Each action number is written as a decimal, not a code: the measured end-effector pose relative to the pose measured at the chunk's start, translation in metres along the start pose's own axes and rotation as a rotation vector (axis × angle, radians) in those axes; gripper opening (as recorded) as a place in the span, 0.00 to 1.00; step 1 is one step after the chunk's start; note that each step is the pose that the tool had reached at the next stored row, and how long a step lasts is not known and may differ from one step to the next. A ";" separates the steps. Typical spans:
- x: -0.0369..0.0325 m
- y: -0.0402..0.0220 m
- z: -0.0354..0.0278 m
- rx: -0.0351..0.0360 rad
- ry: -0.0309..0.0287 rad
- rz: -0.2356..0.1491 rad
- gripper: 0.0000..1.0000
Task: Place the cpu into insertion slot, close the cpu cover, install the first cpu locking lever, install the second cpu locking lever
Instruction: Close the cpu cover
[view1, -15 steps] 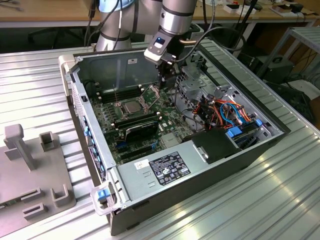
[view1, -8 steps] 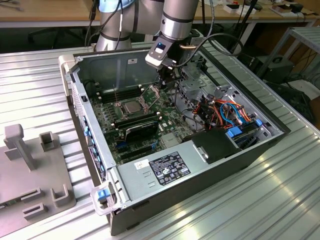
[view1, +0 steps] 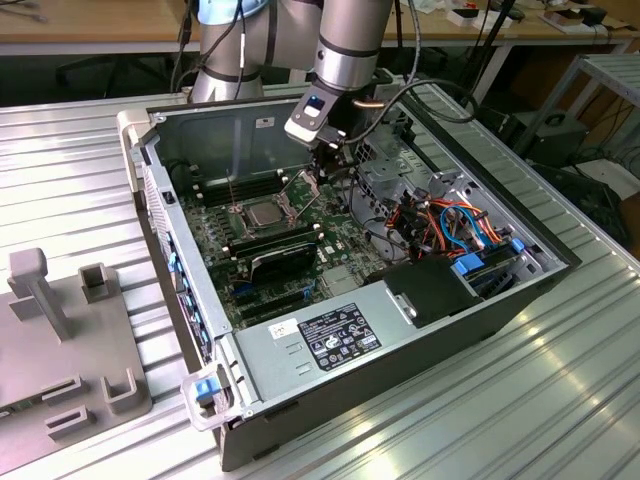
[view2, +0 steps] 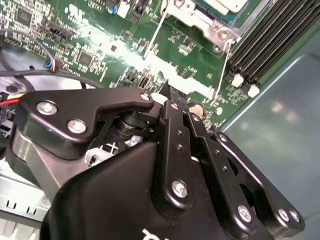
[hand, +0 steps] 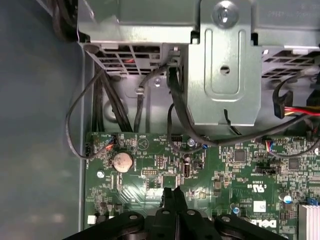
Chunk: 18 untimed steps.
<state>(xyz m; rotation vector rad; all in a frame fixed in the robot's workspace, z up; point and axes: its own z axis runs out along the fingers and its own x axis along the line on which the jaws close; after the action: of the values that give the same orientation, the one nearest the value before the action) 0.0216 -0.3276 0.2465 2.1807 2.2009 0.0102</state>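
While the jaws hang clenched, nothing visible between them, the cpu sits in the insertion slot, near them toward the exterior view's left

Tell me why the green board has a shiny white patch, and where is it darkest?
In the second wrist view, light glares white off the green board, and the black hand catches small glints on its screws. In the first wrist view, the board is evenly lit and the case wall is dim and bluish. In the exterior view, bright streaks lie on the ribbed metal table.
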 end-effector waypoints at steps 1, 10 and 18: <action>0.0000 -0.0026 0.0002 0.0000 0.0001 0.000 0.11; 0.0005 -0.0316 0.0014 0.0000 0.0002 0.000 0.11; 0.0027 -0.0531 0.0028 0.0002 0.0000 0.000 0.11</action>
<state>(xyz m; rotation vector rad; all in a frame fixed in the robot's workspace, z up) -0.0314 -0.3255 0.2418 2.1807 2.2009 0.0100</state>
